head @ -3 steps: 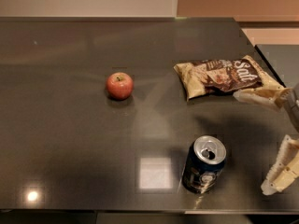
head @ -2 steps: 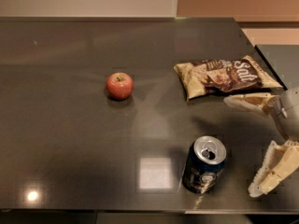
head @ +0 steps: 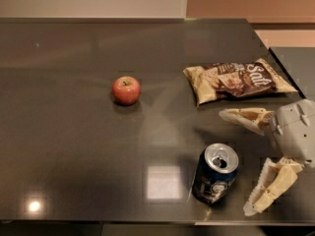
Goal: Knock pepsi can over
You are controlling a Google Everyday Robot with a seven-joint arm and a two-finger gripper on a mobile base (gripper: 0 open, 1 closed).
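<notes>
Items counted: one table, one gripper, one snack bag, one pepsi can, one apple.

1. Table (head: 74, 146): a single dark, glossy surface filling most of the camera view. Two light reflections lie on it near the front edge, a square patch (head: 164, 182) just left of the can and a small round spot (head: 34, 206) towards the front left corner.

2. Gripper (head: 237, 163): one, entering from the right edge at the front right of the table. It has a grey body and two pale fingers (head: 245, 117). The fingers are spread wide apart and grasp nothing. One finger reaches left, just short of the bag's near edge. The other points down towards the table's front edge, to the right of the can.

3. Snack bag (head: 236, 81): one, tan and brown, lying flat at the right rear of the table, beyond the gripper.

4. Pepsi can (head: 214, 176): one, dark blue with a silver top and an open pull-tab hole. It stands upright near the front edge, right of centre, just left of the gripper's open span. A visible gap separates it from the lower finger, and no contact with either finger can be seen.

5. Apple (head: 126, 90): one, red, stem up, left of centre, well apart from the can, the bag and the gripper.
</notes>
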